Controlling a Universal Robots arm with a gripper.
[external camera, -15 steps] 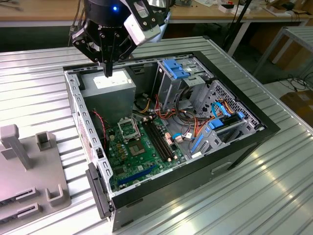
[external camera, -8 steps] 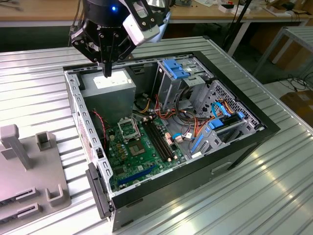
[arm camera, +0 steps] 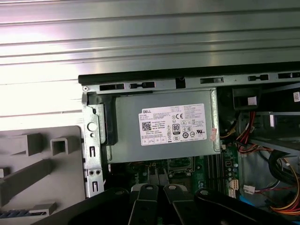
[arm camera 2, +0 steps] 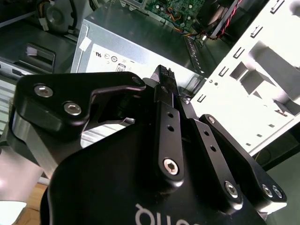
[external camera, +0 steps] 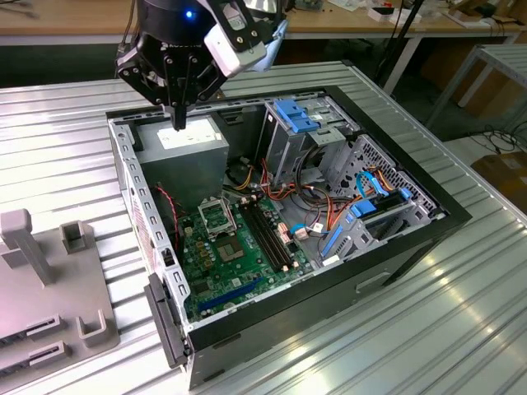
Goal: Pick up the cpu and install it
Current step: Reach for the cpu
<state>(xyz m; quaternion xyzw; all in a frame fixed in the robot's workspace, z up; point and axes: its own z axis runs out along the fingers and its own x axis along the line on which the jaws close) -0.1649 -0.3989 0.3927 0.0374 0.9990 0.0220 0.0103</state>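
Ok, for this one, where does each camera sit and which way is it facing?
Exterior view: off the arm, looking down into the open computer case; the hand hangs over the power supply.
Second wrist view: on the wrist, looking along the hand, black links up close, toward the power supply.
First wrist view: on the wrist, looking down on the power supply label; the hand pokes in.
Shared: all three show the hand and the power supply.
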